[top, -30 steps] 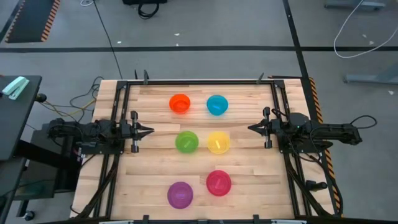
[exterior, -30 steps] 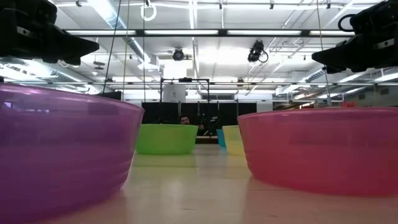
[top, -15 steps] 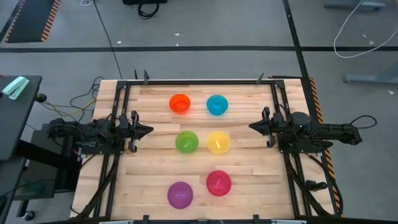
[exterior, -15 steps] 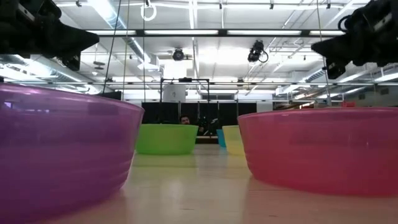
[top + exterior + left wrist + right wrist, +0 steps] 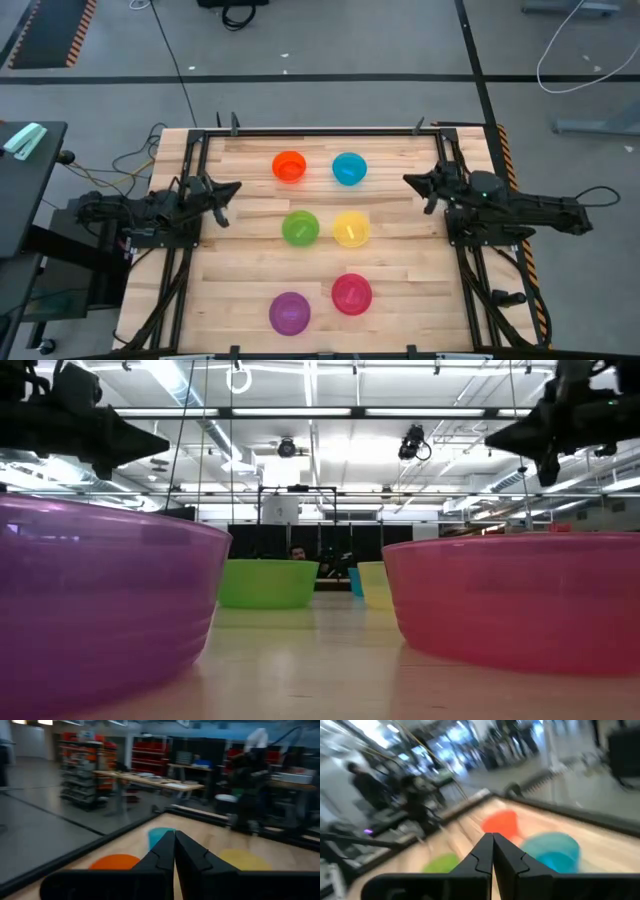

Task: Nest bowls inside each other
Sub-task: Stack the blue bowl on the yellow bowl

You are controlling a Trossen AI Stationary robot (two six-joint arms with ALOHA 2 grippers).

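Six small bowls stand apart, each on its base on the wooden table: orange [image 5: 289, 166] and blue [image 5: 349, 168] at the far side, green [image 5: 300, 228] and yellow [image 5: 351, 229] in the middle, purple [image 5: 289, 313] and magenta-pink [image 5: 352, 294] near. My left gripper [image 5: 236, 187] is shut and empty above the table's left side, pointing toward the orange bowl [image 5: 114, 862]. My right gripper [image 5: 407, 181] is shut and empty above the right side, pointing toward the blue bowl [image 5: 552, 851].
Dark metal frame rails [image 5: 190, 200] run along the table's left and right sides under the arms. Bare wood lies between the bowl rows and in front of each gripper. In the low view the purple [image 5: 100, 610] and pink [image 5: 520, 600] bowls stand close to the camera.
Both grippers have swung toward the table's far edge and turned about their long axes, the left one now pointing toward the orange bowl, the right one toward the blue bowl. The bowls have stayed where they were.
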